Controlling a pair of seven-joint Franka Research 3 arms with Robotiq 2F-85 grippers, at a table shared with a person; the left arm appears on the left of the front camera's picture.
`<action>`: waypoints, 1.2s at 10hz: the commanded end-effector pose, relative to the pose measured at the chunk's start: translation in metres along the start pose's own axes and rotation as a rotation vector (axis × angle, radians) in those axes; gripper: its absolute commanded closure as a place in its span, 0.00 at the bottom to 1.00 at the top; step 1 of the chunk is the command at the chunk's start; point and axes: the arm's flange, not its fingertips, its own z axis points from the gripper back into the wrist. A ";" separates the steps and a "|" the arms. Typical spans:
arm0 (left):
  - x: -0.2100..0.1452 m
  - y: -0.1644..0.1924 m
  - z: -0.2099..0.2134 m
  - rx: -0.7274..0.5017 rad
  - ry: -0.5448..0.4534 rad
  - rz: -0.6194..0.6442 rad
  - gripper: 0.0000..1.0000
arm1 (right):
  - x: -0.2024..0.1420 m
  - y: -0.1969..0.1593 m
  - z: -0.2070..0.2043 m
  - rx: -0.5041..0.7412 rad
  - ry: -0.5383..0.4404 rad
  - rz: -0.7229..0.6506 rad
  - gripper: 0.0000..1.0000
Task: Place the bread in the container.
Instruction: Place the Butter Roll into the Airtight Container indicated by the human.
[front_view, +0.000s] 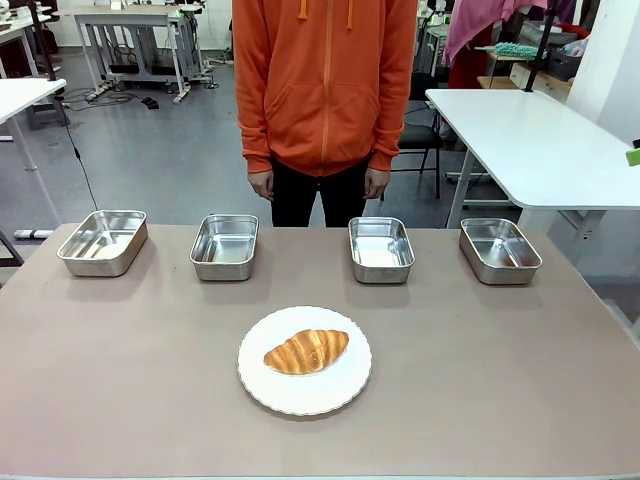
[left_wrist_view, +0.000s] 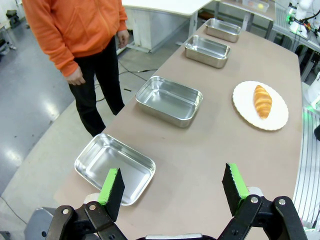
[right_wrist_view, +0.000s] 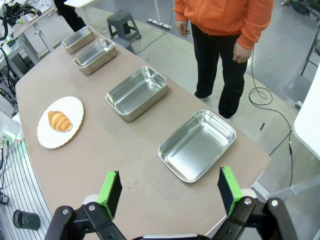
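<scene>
At the middle of the tabletop (front_view: 500, 400), on a white plate (front_view: 300, 398), lies the bread (front_view: 306, 351). Its long axis runs roughly side to side as the robot faces it. Four empty steel containers stand in a row beyond it, the left-middle container (front_view: 224, 246) and right-middle container (front_view: 381, 249) nearest. The left tool (left_wrist_view: 172, 186) and right tool (right_wrist_view: 170, 189) hover high, jaws spread wide, holding nothing. The bread lies ahead and inward of each, seemingly about equally far, so either arm could likely reach it.
</scene>
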 end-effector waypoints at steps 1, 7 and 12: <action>0.000 0.000 0.003 -0.008 -0.014 -0.013 0.00 | 0.001 0.000 0.000 0.005 -0.010 0.005 0.00; 0.000 0.000 0.003 -0.008 -0.014 -0.013 0.00 | 0.001 0.000 0.000 0.005 -0.010 0.005 0.00; 0.000 0.000 0.003 -0.008 -0.014 -0.013 0.00 | 0.001 0.000 0.000 0.005 -0.010 0.005 0.00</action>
